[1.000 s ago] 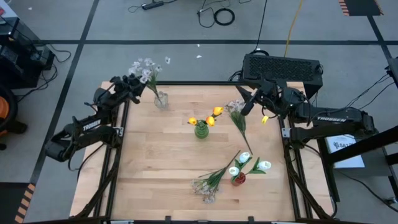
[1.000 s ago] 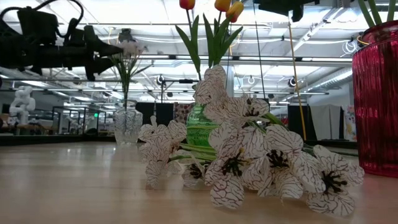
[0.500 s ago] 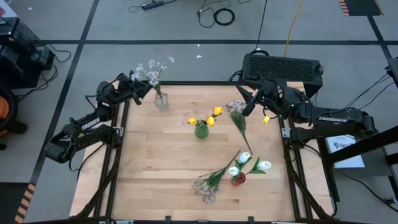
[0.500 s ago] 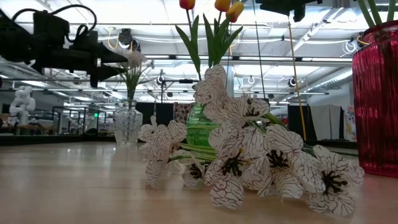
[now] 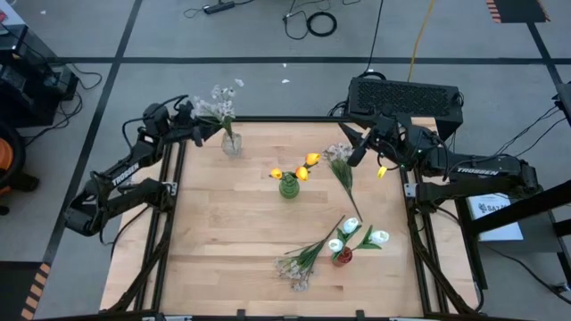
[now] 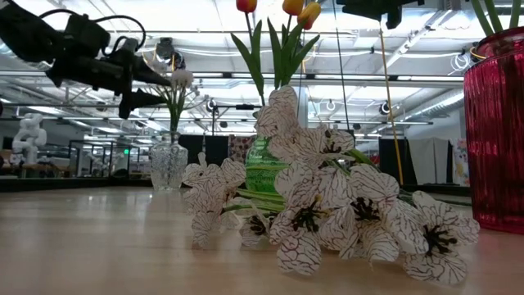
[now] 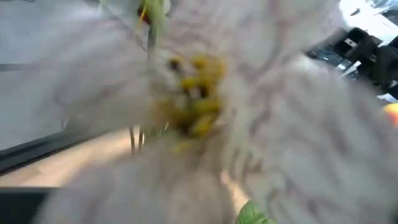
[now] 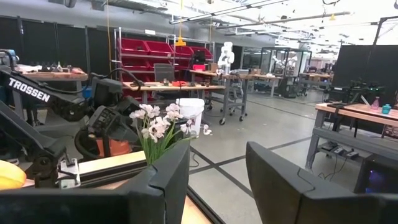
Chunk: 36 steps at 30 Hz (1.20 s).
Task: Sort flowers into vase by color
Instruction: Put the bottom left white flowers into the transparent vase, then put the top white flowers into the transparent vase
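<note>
A bushy pale spray (image 5: 220, 100) stands with its stem in a clear glass vase (image 5: 231, 144) at the table's far left. My left gripper (image 5: 201, 125) hangs at the height of its blossoms (image 6: 176, 79), nearly level, fingers apart; blurred blossoms fill the left wrist view (image 7: 205, 112). Orange-yellow tulips stand in a green vase (image 5: 288, 186), and white tulips (image 5: 350, 226) in a red vase (image 5: 342, 257). Two more sprays lie flat on the table (image 5: 343, 172) (image 5: 304, 258). My right gripper (image 5: 357, 147) is open above the far right, holding nothing (image 8: 217, 162). My left gripper stands level with the top of the spray, its fingertips (image 6: 164, 79) right beside the blossoms. I cannot tell whether they touch. The spray stays upright in the clear vase (image 6: 168, 162).
A small yellow thing shows by the right arm near the table's right edge. The near spray's blossoms (image 6: 327, 205) fill the low view's foreground, with the red vase (image 6: 495, 131) beside them. Bare wood spreads over the table's left and near-left (image 5: 214, 232).
My left gripper has dropped a little and turned, and now points nearly level at the spray. The spray's blossoms have swung a little toward the table's right, while its stem has stayed in the clear vase.
</note>
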Available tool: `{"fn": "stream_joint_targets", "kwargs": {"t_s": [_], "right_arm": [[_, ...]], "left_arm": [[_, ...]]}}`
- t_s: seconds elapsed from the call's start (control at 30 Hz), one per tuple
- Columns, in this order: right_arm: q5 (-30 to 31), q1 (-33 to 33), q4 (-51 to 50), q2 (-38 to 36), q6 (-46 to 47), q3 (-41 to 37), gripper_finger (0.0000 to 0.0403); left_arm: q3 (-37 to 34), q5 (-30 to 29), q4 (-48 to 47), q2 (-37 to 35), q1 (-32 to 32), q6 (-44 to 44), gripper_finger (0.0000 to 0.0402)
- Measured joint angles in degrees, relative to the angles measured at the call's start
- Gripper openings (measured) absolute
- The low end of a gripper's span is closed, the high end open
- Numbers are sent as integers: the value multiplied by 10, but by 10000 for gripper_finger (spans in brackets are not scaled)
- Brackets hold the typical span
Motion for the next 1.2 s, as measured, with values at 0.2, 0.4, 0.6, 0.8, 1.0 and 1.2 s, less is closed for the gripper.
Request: {"fn": "stream_joint_targets", "kwargs": {"t_s": [0.2,0.4,0.6,0.8,1.0,1.2], "right_arm": [[0,0,-1,0,-1,0,151],[0,0,-1,0,-1,0,151],[0,0,-1,0,-2,0,151],[0,0,-8,0,-4,0,151],[0,0,-8,0,-4,0,151],[0,0,-9,0,-4,0,151]], "left_arm": [[29,-54,-103,-51,0,25,235],[79,-103,-275,-107,0,83,235],[131,-137,-405,-162,0,124,235],[162,-141,-459,-218,-1,125,235],[182,-148,-464,-262,-1,121,235],[207,-150,-465,-292,-1,123,235]]}}
